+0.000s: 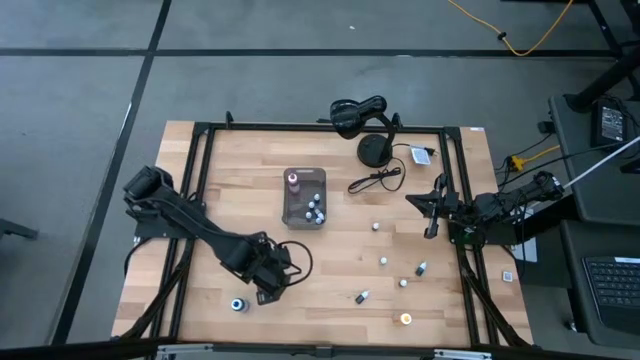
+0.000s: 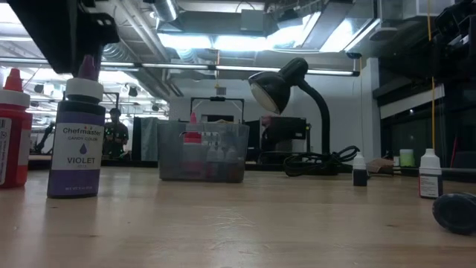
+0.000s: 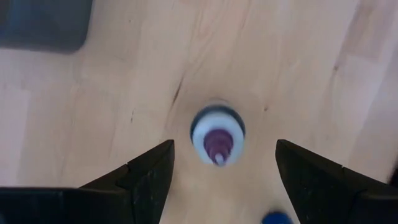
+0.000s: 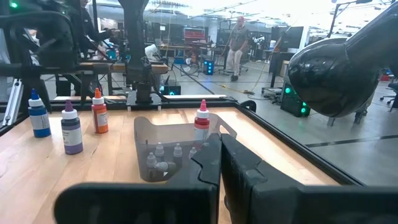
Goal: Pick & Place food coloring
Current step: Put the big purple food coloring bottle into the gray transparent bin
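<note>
The low view alone makes the label legible: the nearest small dropper bottle with a violet body, white collar and purple tip [image 2: 76,138] reads "VIOLET", and it stands upright on the table beside a red bottle [image 2: 13,130] at the left edge. The left wrist view looks straight down on that purple tip [image 3: 217,135], which the overhead view hides under the arm. The right wrist view shows a blue-capped bottle [image 4: 38,114], the violet one [image 4: 71,128] and an orange-capped one [image 4: 99,112] standing in a row.

The left claw [image 3: 222,180] hangs over the near left part of the table with its fingers spread wide; the violet bottle stands between them, touching neither. A blue-capped bottle [image 1: 237,304] stands just to its left. The right claw [image 1: 432,214] waits at the right side of the table, fingers pressed together, holding nothing.

More tiny bottles sit in the gray translucent rectangular tray [image 1: 291,205] at mid-table, and others are scattered on the right half, among them an orange-capped one [image 1: 406,318] near the front edge.

The table [image 1: 340,270] is pale wood planking in a black frame. A black desk lamp with a round base and cable [image 1: 372,140] stands at its far edge. Beyond is a workshop with ceiling lights, benches and people in the distance.
</note>
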`<action>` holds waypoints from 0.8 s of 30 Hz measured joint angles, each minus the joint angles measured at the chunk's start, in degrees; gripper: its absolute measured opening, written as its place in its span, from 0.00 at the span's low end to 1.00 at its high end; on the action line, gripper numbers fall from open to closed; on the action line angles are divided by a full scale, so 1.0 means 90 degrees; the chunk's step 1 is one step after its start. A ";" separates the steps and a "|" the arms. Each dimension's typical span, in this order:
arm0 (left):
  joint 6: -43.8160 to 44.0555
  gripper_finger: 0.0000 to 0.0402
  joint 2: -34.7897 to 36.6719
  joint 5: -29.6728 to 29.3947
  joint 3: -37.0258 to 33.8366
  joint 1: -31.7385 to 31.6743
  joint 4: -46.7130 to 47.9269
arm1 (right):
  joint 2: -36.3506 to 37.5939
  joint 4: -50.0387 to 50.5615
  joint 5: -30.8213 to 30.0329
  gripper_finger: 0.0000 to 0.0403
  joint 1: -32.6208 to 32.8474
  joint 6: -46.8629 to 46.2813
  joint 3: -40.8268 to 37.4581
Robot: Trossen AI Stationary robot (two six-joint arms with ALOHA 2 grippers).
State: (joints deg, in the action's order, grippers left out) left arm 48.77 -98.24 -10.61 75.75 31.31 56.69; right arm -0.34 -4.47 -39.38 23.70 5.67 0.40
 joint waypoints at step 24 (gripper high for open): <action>0.0002 0.65 -0.0436 0.0179 -0.0554 -0.0206 -0.0688 | -0.0002 0.0000 0.0000 0.04 -0.0001 -0.0002 0.0001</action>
State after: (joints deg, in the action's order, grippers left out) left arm 48.80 -102.17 -8.99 70.76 29.46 50.50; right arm -0.35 -4.47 -39.38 23.70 5.65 0.41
